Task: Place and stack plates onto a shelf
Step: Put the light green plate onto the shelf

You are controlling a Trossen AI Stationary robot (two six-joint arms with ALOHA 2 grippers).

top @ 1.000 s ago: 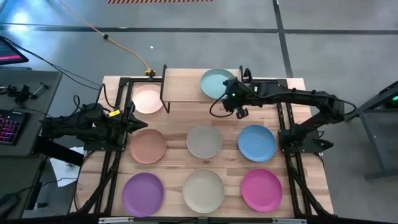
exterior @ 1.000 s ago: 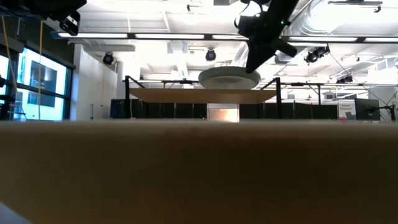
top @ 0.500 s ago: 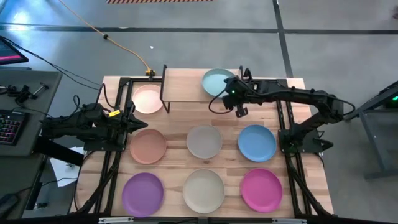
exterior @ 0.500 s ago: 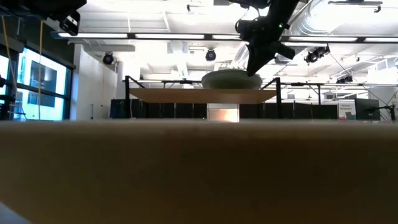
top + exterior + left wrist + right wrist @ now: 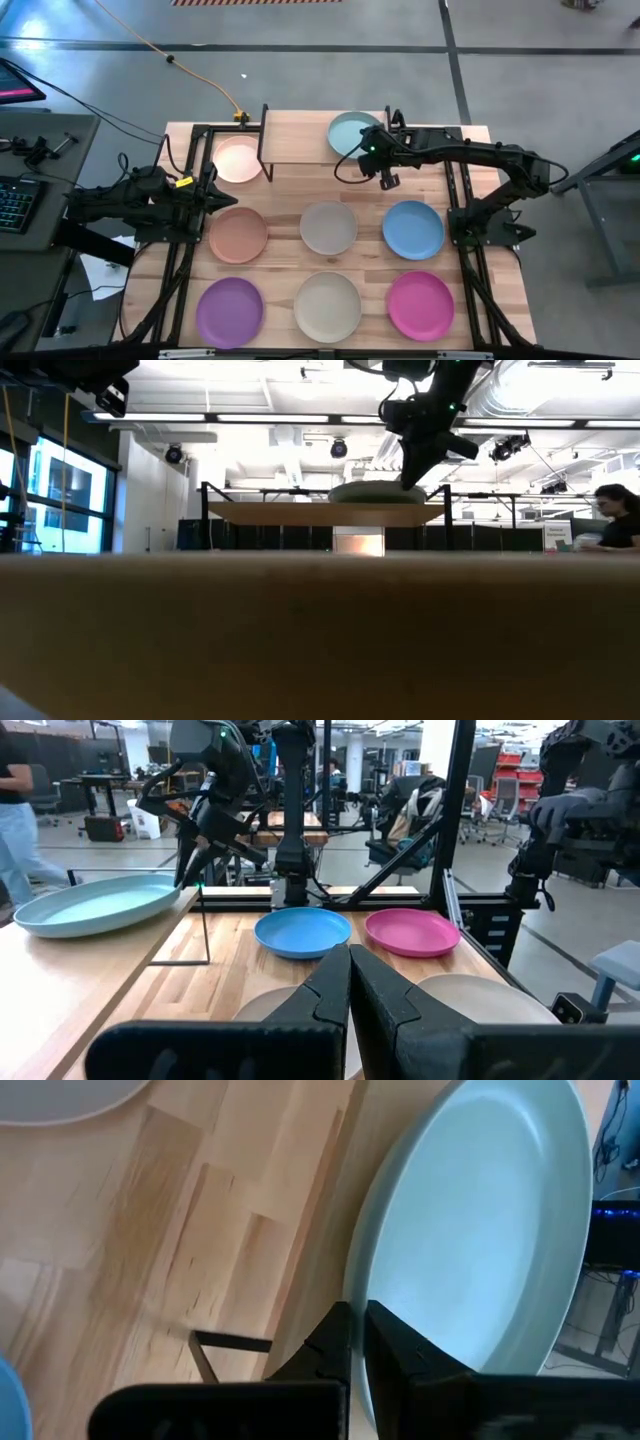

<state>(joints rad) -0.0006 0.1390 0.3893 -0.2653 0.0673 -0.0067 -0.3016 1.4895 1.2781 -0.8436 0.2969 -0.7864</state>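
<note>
The teal plate (image 5: 350, 132) is on the right end of the shelf's light-wood top (image 5: 300, 135). It also shows in the low view (image 5: 372, 492), the left wrist view (image 5: 95, 905) and the right wrist view (image 5: 480, 1230). My right gripper (image 5: 368, 152) is shut on the plate's near-right rim. My left gripper (image 5: 215, 195) waits, shut and empty, at the table's left, beside the peach plate (image 5: 237, 234). My right gripper pinches the teal plate's rim (image 5: 358, 1295) between its two fingers, one on the inner face and one on the outer side. The fingers (image 5: 408, 472) come from above, slanting down from the table's right. The plate lies nearly level, its underside on the shelf top or just above it.
On the table lie the pale pink plate (image 5: 238, 158) by the shelf's left end and the grey (image 5: 329, 227), blue (image 5: 413, 229), purple (image 5: 229, 311), cream (image 5: 327, 306) and magenta (image 5: 420, 305) plates. The shelf's left half is bare. A person (image 5: 620, 520) stands in the room behind.
My right gripper has gone down and a little toward the table's right edge with the teal plate. The plate has dropped from clearly above the shelf top down to it, and has stayed in the hold.
</note>
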